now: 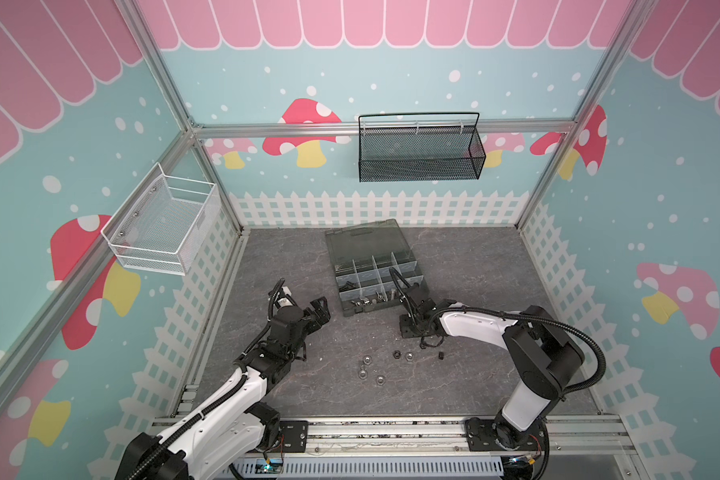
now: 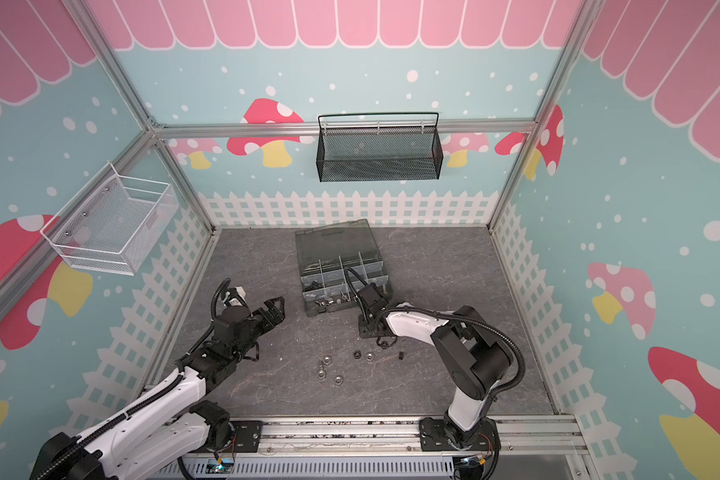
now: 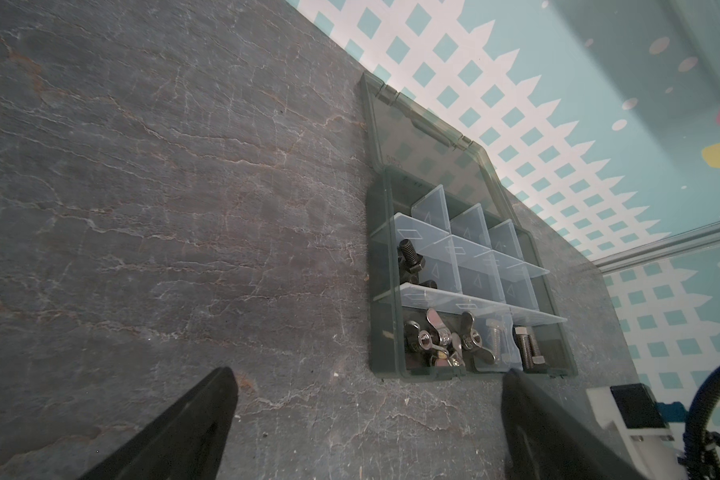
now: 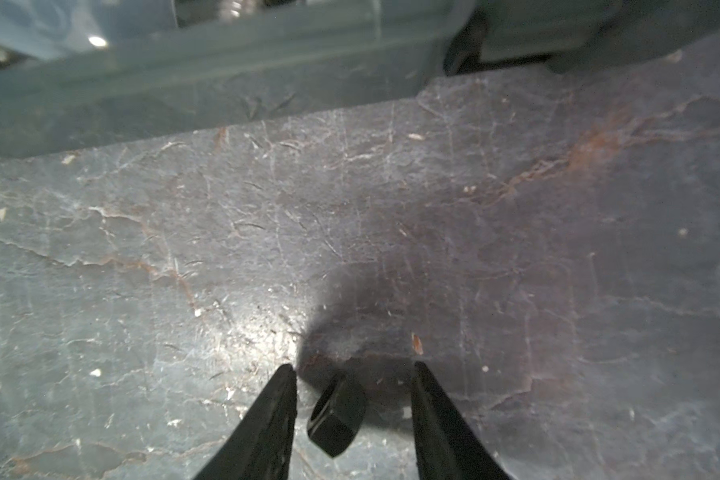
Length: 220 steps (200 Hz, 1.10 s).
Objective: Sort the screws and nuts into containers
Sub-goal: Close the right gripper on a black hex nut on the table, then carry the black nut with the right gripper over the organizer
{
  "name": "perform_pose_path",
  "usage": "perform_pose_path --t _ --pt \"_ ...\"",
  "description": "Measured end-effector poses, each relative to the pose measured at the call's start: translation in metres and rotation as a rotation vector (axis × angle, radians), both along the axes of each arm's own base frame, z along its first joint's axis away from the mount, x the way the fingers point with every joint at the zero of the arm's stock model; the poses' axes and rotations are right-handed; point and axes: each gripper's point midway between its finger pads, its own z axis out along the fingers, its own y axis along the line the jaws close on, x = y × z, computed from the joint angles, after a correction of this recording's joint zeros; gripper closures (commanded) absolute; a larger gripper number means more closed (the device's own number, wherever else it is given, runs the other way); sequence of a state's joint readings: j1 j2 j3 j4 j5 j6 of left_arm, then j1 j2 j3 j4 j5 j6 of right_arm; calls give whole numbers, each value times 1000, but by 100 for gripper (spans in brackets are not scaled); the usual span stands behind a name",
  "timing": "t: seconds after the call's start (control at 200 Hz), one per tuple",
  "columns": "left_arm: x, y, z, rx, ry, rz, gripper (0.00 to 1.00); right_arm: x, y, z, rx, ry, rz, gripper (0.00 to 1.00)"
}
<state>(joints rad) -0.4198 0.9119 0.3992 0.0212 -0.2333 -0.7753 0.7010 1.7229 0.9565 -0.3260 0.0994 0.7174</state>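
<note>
The organiser box (image 1: 334,270) lies open mid-table, its containers (image 3: 470,266) a grid of translucent compartments. Black screws (image 3: 410,262), silver wing nuts (image 3: 441,340) and silver screws (image 3: 525,347) lie in separate compartments. Loose nuts (image 1: 366,360) are scattered on the table in front of the box, silver and black. My right gripper (image 4: 354,368) points down at the table just before the box's front wall (image 4: 225,70). It is partly open around a black hex nut (image 4: 337,415), with a gap showing on each side. My left gripper (image 3: 368,374) hovers wide open and empty, left of the box.
A black mesh basket (image 1: 418,151) hangs on the back wall and a white wire basket (image 1: 163,226) on the left wall. The box's lid (image 1: 362,239) lies flat behind the compartments. The right arm (image 1: 474,328) stretches across the table's right half.
</note>
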Motion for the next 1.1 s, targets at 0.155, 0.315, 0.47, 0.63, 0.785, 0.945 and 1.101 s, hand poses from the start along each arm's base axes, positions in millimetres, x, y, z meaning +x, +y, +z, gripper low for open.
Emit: perform_pose_path --t 0.155,0.315,0.47,0.63,0.785,0.945,1.101 --pt "1 -3 -6 -2 17 -10 0 0 1 -1 -29 -2 1 62" --pt "2 -6 -8 -9 24 -19 0 -3 -2 -2 -67 -4 4 69" --pt "3 -7 -8 -12 22 -23 0 -5 -3 -3 -86 -4 0 79" --pt "4 -8 -9 -15 24 -28 0 -6 -2 -2 -88 -8 -2 89" --pt "3 -10 -11 -16 31 -35 0 -6 -1 -2 -90 -10 6 95" --pt "3 -10 -11 -16 32 -35 0 -4 0 2 -97 -14 20 95" --pt "3 -10 -13 -14 38 -37 0 13 11 25 -78 -72 32 96"
